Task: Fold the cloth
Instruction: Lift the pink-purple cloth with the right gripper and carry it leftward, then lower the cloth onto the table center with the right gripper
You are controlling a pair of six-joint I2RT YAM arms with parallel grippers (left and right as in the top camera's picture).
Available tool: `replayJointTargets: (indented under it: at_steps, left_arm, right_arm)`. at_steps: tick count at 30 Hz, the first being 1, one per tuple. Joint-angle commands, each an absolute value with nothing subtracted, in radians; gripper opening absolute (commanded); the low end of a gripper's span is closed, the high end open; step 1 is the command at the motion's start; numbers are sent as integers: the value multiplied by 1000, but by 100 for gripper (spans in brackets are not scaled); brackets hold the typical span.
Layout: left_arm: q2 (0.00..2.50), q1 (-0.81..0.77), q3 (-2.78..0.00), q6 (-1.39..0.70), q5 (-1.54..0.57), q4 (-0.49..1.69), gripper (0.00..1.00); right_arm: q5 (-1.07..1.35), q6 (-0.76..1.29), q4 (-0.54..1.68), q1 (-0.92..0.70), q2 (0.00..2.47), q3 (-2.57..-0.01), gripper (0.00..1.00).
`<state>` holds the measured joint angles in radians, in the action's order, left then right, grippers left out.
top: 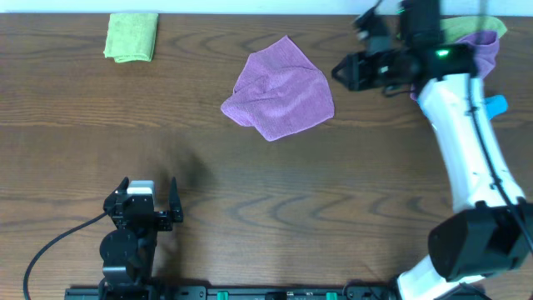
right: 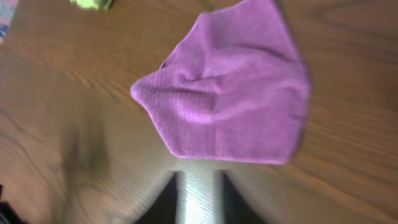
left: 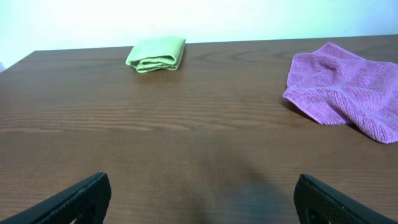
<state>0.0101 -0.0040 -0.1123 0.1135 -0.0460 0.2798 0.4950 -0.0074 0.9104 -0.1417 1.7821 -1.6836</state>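
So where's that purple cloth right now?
Overhead, the purple cloth lies rumpled near the middle of the table, the right hand just to its right and a folded green cloth off at the far left.

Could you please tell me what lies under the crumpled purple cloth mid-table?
The purple cloth rests on the wooden table, with bare wood showing all round it. Whatever might lie beneath its rumpled middle is covered, so I cannot tell.

No words, labels, brands, numbers or signs are showing on the cloth (top: 279,87) or on anything around it.
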Motion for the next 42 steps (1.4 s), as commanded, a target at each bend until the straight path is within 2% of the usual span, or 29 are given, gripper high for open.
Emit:
replayJointTargets:
  at_steps: [1, 5, 12, 15, 26, 42]
  left_arm:
    - [4, -4, -87, 134, -45, 286, 95]
    - [4, -4, -87, 134, -45, 286, 95]
    - [4, -4, -87, 134, -45, 286, 95]
    - [4, -4, -87, 134, -45, 286, 95]
    - [4, -4, -87, 134, -45, 286, 95]
    - [4, -4, -87, 134, -45, 286, 95]
  right_arm:
    - [467, -38, 850, -197, 1769, -1600, 2]
    - [447, -31, 728, -268, 1769, -1478, 2]
    - [300, -16, 664, -318, 1778, -1363, 1]
    - [221, 22, 652, -315, 1821, -1351, 1]
    - [165, 144, 499, -264, 2006, -1351, 1]
    - [165, 154, 434, -221, 2089, -1351, 2]
